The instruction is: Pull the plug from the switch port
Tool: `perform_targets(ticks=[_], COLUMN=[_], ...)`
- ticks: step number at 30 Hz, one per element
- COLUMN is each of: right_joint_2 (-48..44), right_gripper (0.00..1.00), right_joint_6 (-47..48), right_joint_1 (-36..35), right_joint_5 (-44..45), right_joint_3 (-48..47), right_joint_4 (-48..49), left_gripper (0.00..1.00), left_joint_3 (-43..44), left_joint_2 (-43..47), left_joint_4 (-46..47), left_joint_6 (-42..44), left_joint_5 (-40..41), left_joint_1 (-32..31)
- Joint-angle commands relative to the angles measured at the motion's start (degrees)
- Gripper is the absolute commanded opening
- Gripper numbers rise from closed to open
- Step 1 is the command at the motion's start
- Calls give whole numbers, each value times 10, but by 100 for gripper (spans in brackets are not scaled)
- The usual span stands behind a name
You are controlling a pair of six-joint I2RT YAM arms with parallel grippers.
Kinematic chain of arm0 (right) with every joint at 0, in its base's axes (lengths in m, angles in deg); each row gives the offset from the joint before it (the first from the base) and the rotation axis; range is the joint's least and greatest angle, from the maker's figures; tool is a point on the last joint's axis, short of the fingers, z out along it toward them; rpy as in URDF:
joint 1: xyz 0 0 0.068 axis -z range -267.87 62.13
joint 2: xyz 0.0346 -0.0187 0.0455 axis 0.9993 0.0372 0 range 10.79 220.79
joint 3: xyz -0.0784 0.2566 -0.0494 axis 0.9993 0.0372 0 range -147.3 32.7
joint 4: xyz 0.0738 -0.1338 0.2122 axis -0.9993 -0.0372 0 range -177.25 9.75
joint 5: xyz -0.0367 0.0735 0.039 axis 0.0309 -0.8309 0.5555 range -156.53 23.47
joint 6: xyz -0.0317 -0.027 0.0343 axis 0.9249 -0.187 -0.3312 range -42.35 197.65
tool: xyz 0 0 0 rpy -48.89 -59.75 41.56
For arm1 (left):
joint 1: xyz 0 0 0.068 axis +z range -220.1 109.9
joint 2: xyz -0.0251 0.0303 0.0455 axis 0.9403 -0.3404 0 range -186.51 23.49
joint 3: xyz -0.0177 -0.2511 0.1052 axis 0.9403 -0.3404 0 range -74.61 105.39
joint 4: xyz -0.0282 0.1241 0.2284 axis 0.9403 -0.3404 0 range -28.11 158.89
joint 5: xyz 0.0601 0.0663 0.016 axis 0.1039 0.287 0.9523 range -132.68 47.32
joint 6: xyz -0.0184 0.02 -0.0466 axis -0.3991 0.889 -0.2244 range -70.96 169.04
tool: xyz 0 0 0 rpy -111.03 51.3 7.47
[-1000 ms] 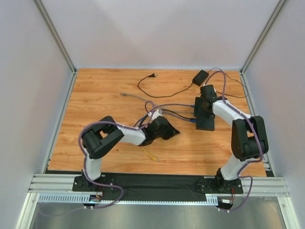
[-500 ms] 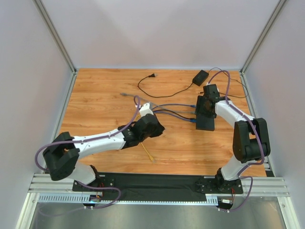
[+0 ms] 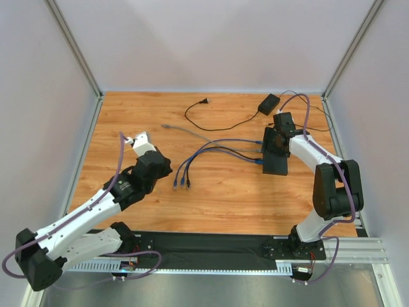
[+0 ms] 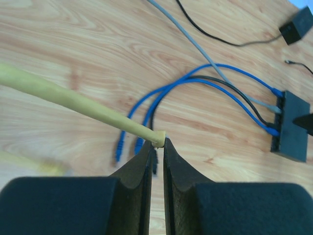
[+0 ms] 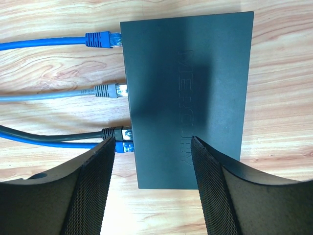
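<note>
The switch [image 5: 188,88], a flat matte-black box with faint lettering pressed into its lid, lies on the right side of the wooden table [image 3: 128,121], its row of ports facing the table's middle. Four plugs sit in that edge: a blue cable [image 5: 98,39] at one end, a gray cable [image 5: 105,90] next, then a black cable [image 5: 111,132] and a second blue cable [image 5: 58,144] side by side at the other end. Directly above the box hangs the right gripper [image 5: 152,142], fingers spread wide and holding nothing. One tip is over the port edge by the black and blue plugs, the other over the lid; whether they touch the box cannot be told. The cables sweep left across the boards to three loose ends [image 3: 182,184] near mid-table, two blue and one black, while the gray one trails toward the far side. Just short of those ends, the left gripper [image 4: 157,147] has its fingers pinched nearly together on the tip of a yellow cable [image 4: 73,102], well apart from the switch. Behind the switch, near the far edge, rest a small black power adapter [image 3: 268,102] and its thin black cord [image 3: 220,128].
</note>
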Motion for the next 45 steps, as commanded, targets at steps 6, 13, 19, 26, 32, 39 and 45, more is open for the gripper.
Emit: perform_targets(ticks=[6, 13, 19, 26, 32, 39, 45], right_joint_2=[-13, -21, -37, -34, -28, -21, -3], right_gripper=[65, 65, 66, 65, 66, 67, 66], right_joint_6=[-5, -2, 6, 7, 3, 5, 4], right_joint_1=[2, 2, 3, 4, 17, 27, 28], right_joint_5=[-6, -10, -6, -4, 0, 6, -6], right_joint_3=[3, 5, 8, 8, 4, 6, 1], right_joint_4=[14, 9, 4, 4, -17, -23, -23], left_gripper=[9, 9, 11, 48, 55, 53, 53], left_joint_3=[56, 37, 31, 37, 75, 72, 127], left_joint_2=[35, -64, -151, -203, -184, -214, -342], left_joint_4=[-196, -85, -7, 31, 17, 185, 326], left_joint_6=[41, 61, 70, 74, 94, 80, 54], left_joint_5=[106, 5, -61, -98, -142, -232, -297], left_joint_1=[23, 54, 92, 138, 137, 49, -16])
